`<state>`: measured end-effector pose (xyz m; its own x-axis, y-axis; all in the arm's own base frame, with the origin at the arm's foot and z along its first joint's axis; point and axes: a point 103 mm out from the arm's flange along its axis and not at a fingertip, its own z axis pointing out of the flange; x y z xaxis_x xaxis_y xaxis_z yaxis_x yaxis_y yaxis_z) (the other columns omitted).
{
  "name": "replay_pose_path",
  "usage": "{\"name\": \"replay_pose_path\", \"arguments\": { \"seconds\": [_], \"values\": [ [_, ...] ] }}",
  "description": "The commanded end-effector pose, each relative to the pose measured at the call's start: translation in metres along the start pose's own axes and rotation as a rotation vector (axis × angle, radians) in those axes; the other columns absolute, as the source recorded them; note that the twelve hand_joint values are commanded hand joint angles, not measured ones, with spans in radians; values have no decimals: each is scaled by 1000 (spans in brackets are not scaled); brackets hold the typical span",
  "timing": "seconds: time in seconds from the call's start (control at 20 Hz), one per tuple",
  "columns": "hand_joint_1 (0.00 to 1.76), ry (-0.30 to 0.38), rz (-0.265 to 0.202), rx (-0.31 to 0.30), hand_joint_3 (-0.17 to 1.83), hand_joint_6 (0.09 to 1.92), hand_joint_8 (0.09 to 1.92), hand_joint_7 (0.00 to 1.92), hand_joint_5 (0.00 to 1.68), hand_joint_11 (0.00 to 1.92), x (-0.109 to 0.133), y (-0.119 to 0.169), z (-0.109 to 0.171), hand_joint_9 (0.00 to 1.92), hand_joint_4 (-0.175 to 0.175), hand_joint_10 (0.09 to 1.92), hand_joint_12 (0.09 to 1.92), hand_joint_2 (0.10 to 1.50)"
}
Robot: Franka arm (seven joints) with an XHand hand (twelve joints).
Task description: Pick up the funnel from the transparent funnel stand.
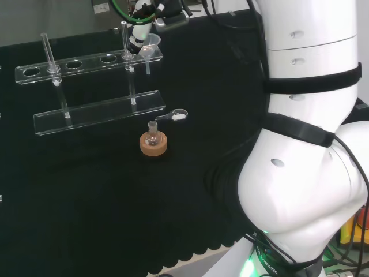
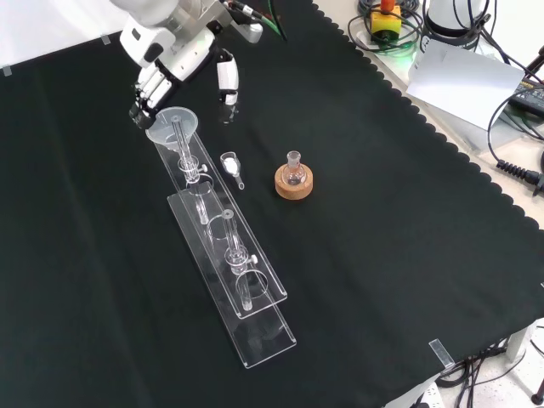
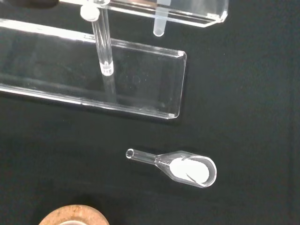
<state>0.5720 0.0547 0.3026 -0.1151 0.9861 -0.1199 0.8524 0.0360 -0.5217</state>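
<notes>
I see the black-and-white hand [image 2: 174,64] reaching the clear plastic funnel [image 2: 171,126], seated at the transparent stand's [image 2: 255,293] end, fingers open beside its rim, nothing lifted.

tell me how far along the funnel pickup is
Done: the black and white hand has reached the clear plastic funnel. In hand: its fingers sit at the funnel's rim, still open and not yet grasping it. Left: the funnel sits in the transparent funnel stand, so lifting remains.

Black cloth [image 2: 408,255], tan cork ring [image 2: 294,183], clear funnel [image 2: 172,125].
</notes>
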Motion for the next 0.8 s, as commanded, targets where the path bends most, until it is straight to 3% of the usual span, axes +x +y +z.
{"name": "replay_pose_path", "arguments": {
  "seconds": [0.05,0.4,0.6,0.8],
  "values": [
    [627,-60,8,24,283,87,280,0,19,333,6,2,-1,24,-25,932,1519,745],
    [692,-116,14,12,349,87,357,0,47,370,6,6,-3,83,-19,913,1491,732],
    [715,-115,-13,-9,417,87,377,0,59,383,6,9,-2,100,-16,900,1481,704],
    [718,-112,4,0,433,87,391,0,64,387,6,14,-1,103,-15,899,1480,696]
  ]
}}
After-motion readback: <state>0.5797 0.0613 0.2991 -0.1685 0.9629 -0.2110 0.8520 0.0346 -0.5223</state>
